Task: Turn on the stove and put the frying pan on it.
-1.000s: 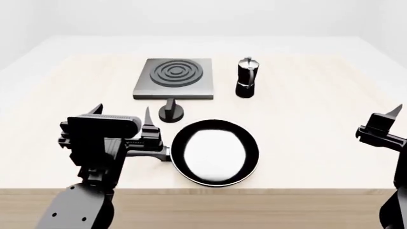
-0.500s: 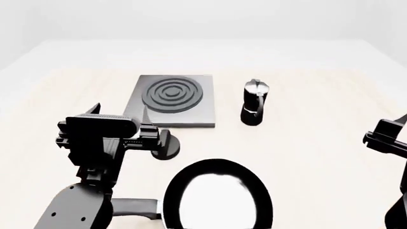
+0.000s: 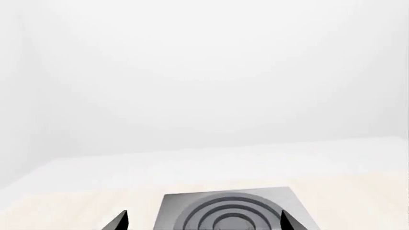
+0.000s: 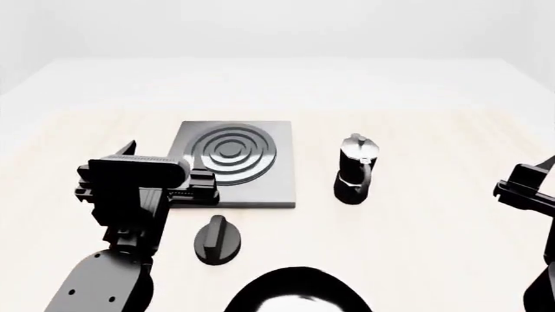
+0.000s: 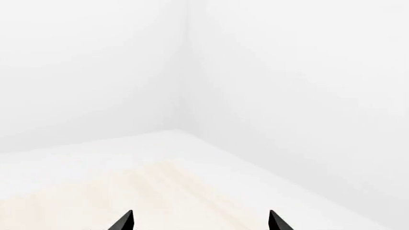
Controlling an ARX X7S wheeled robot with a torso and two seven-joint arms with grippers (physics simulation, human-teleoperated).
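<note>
The stove (image 4: 234,162) is a flat grey square plate with a ringed burner, lying mid-table. Its black round knob (image 4: 217,239) sits apart, on the table just in front of it. At the bottom edge of the head view only the far part of the frying pan (image 4: 295,278) shows, a black rim round a pale inside. My left gripper (image 4: 165,156) hovers open above the table, left of the stove's near corner. The left wrist view looks between its open tips, left gripper (image 3: 202,223), at the stove (image 3: 236,213). My right gripper (image 4: 531,177) stands open at the far right, holding nothing, right gripper (image 5: 199,221).
A black-and-silver moka pot (image 4: 355,169) stands upright just right of the stove. The pale wooden table (image 4: 433,247) stretches wide to the right and behind, with white walls beyond. The right wrist view shows only table (image 5: 128,191) and a room corner.
The head view has moved forward: stove, knob and moka pot slid down and grew in the picture, and the pan dropped to the bottom edge. Both arms keep their places in view.
</note>
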